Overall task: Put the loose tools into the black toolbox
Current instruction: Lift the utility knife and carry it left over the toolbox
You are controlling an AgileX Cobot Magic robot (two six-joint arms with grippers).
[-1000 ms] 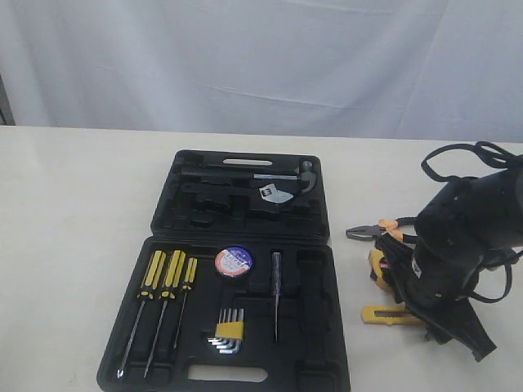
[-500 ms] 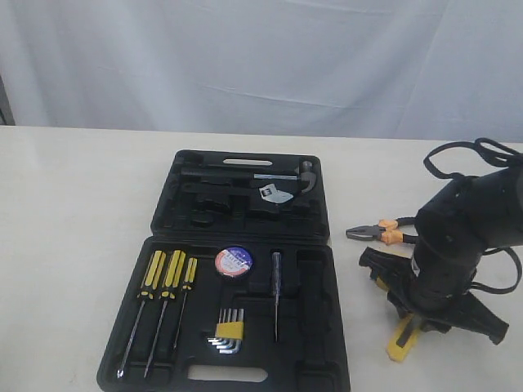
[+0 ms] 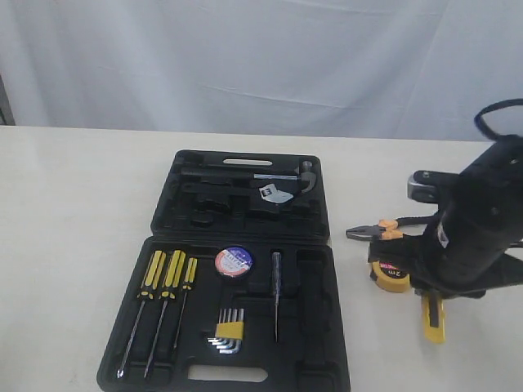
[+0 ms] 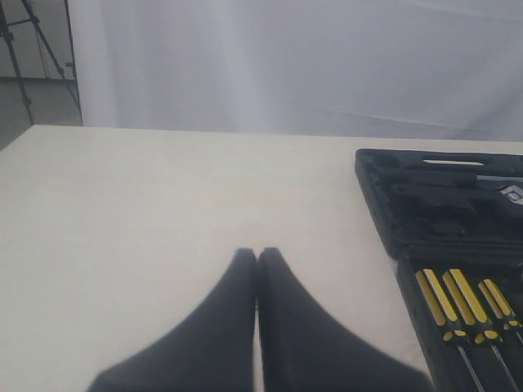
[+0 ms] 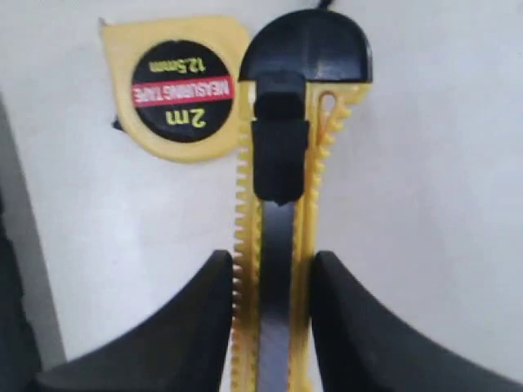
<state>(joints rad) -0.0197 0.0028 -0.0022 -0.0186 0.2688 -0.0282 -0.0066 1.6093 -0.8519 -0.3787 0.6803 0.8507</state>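
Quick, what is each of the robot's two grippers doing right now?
Left gripper: fingers closed, holding nothing.
Right gripper: fingers closed on the yellow-and-black plastic utility knife.

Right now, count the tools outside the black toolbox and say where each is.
3: the pliers on the table right of the toolbox, the tape measure beside them, the utility knife clamped in the right gripper. The arm may hide more.

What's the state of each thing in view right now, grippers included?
black toolbox: open, both halves flat on the table
tape roll: seated in a toolbox recess
utility knife: held, outside the toolbox
pliers: jaws closed, on the table beside the toolbox
tape measure: on the table, outside the toolbox
left gripper: shut, empty
right gripper: shut on the utility knife
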